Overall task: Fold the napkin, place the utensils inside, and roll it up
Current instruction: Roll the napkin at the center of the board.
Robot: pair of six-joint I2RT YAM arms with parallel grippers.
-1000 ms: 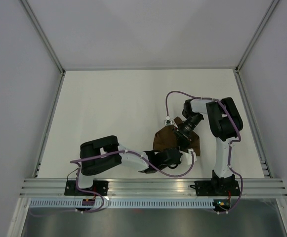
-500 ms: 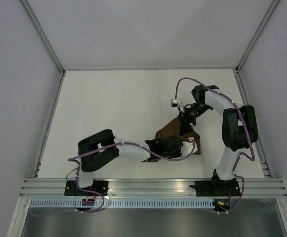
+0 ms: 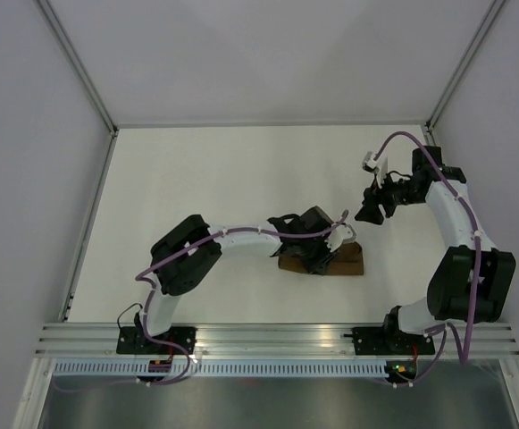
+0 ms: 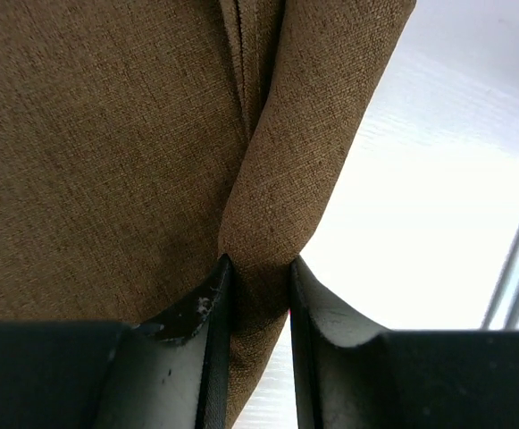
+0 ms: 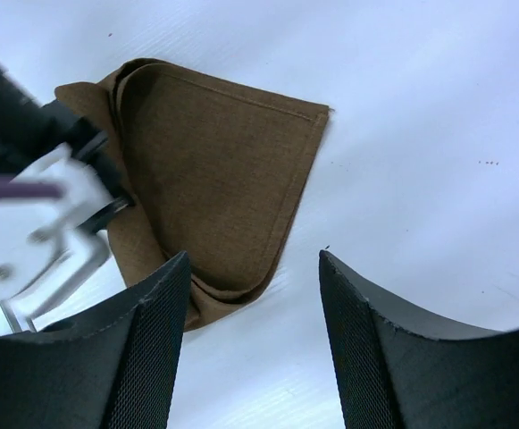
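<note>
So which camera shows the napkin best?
Right wrist: the napkin lies almost whole, its folded layers and hem clear. Left wrist shows only weave pinched in the left hand. Top view: a small patch, partly behind that arm.

White table (image 3: 196, 179), folded brown napkin (image 3: 349, 262) on it

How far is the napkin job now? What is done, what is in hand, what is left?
Done: the napkin lies folded into layers. In hand: the left gripper pinches one folded edge; the right gripper is open, apart from the napkin. Left: no utensil is in view, so placing it and rolling up remain.
</note>
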